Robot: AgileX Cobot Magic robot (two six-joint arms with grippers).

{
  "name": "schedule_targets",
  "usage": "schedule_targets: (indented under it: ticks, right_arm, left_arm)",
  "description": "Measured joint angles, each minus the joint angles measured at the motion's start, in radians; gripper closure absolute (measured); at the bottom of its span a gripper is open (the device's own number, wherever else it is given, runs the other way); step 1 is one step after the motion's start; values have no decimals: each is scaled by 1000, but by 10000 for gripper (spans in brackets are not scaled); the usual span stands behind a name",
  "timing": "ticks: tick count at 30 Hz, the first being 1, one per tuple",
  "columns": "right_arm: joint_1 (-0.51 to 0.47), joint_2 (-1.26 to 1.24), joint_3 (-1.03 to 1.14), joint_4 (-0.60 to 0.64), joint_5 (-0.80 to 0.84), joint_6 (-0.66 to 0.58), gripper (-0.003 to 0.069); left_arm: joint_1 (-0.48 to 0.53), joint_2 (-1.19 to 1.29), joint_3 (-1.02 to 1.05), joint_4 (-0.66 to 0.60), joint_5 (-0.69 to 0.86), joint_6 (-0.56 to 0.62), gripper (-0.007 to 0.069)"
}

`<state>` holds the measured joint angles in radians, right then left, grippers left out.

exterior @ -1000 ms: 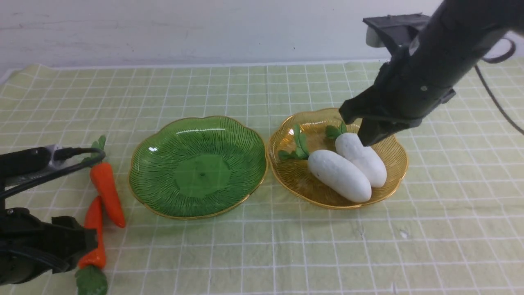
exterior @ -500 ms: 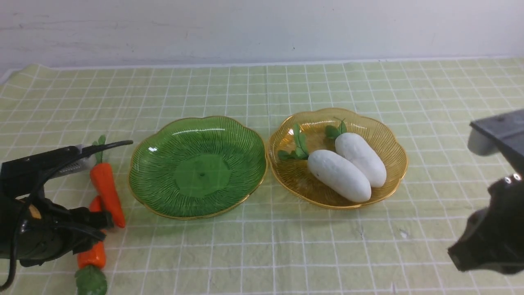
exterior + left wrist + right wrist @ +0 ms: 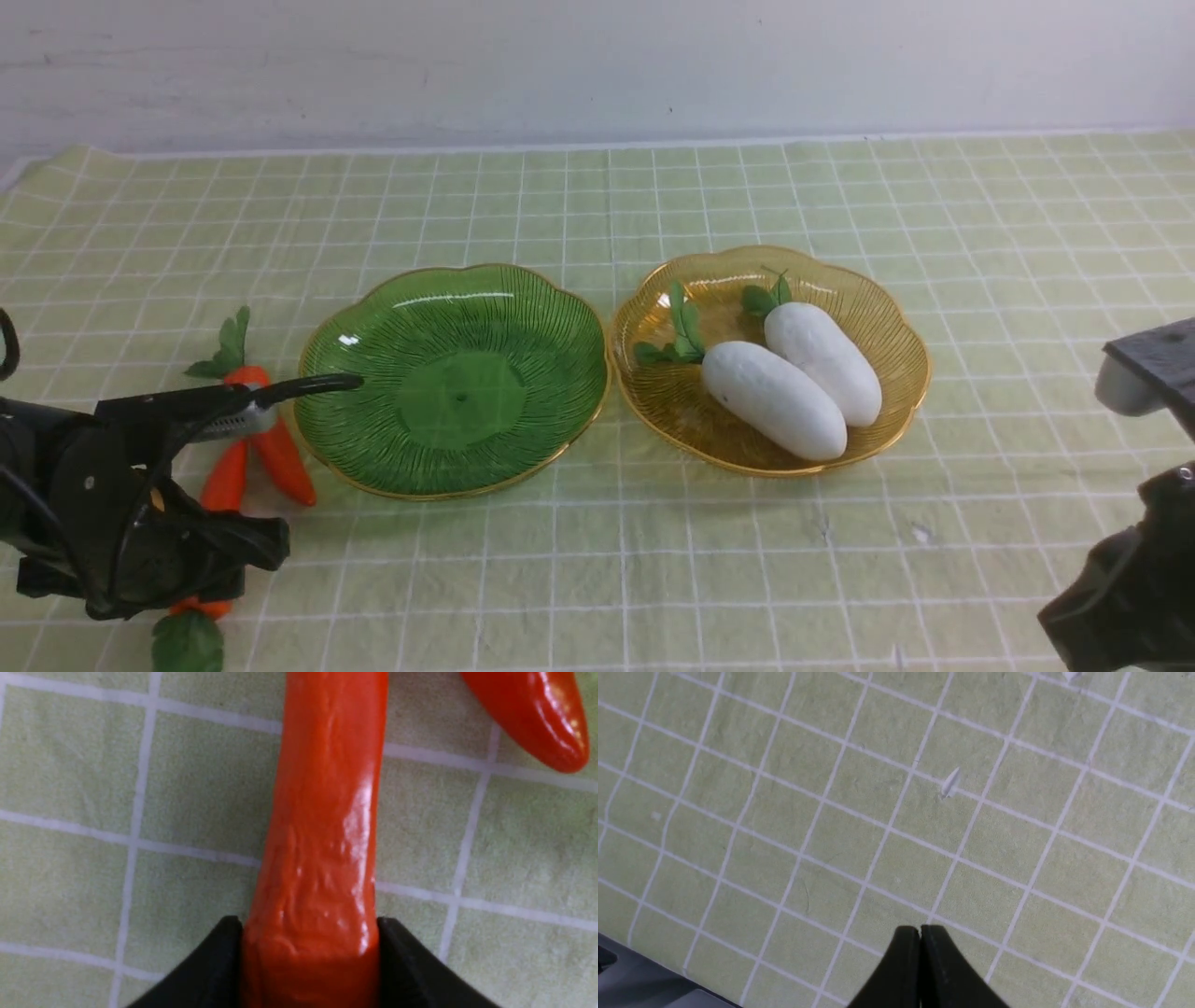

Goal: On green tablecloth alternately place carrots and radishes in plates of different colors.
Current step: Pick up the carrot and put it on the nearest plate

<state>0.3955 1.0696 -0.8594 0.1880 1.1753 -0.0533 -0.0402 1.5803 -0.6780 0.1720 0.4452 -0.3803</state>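
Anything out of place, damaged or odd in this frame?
Only minor: a small white fleck on the tablecloth, near the yellow plate on the robot's side, looks like a scuff or lifted thread. Nothing is spilled; both radishes lie inside that plate. The left gripper clasps a carrot squarely.

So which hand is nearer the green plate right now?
Left. The left hand grips a carrot just left of the green plate; the right hand, shut, sits far right, past the amber plate.
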Motion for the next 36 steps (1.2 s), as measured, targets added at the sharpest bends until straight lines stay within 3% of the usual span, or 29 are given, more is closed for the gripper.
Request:
schedule_targets:
  ticks: [3, 5, 6, 9, 12, 20, 28, 31, 36]
  right_arm:
    - [0, 0, 0, 0, -1, 0, 673]
    - [0, 0, 0, 0, -2, -2, 673]
    - [0, 0, 0, 0, -4, -3, 673]
    - [0, 0, 0, 0, -18, -6, 673]
    - [0, 0, 0, 0, -49, -7, 674]
    - [0, 0, 0, 0, -121, -7, 673]
    - [0, 0, 0, 0, -128, -3, 673]
    - [0, 0, 0, 0, -130, -3, 673]
    - [0, 0, 0, -15, -131, -3, 673]
  left_arm:
    - [0, -7, -12, 14, 63, 0, 309]
    - [0, -41, -50, 54, 233, 0, 309]
    - [0, -46, -60, 57, 246, 0, 309]
    - [0, -117, -174, 91, 406, 0, 309]
    - [0, -170, -309, 62, 459, 1, 309]
    - [-43, -86, -433, -281, 320, 135, 311]
    - [-168, 74, -446, -495, 114, 302, 306]
    - [-181, 123, -467, -552, 76, 318, 258]
    - [-161, 145, -488, -582, 68, 318, 80]
